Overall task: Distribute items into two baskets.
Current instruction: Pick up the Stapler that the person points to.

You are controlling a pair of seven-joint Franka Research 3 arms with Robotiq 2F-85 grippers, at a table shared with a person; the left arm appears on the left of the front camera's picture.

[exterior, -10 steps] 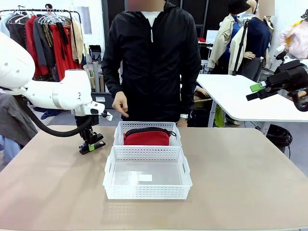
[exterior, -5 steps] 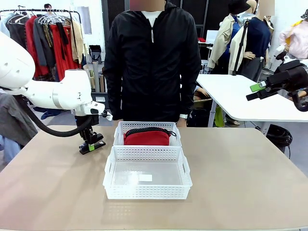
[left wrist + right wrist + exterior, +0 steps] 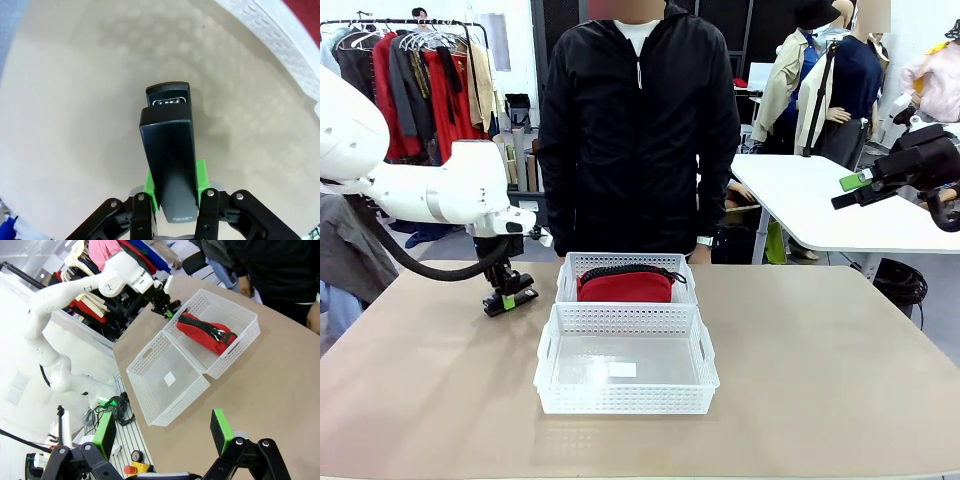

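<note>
**Left pincer's got the stapler**

We see the left gripper (image 3: 508, 300) clamped on the black stapler (image 3: 169, 165), low over the table (image 3: 820, 350). Off to its side sit the near basket (image 3: 625, 398) and the far basket (image 3: 620, 262), which holds the red pouch (image 3: 625, 287). The right gripper (image 3: 162, 432) hangs wide open.

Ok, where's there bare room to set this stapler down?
The near basket is empty: its whole clear bottom is free. The tabletop right of both baskets and in front of the near one is bare too. Partly taken: the far basket, with some room left beside the red pouch.
</note>
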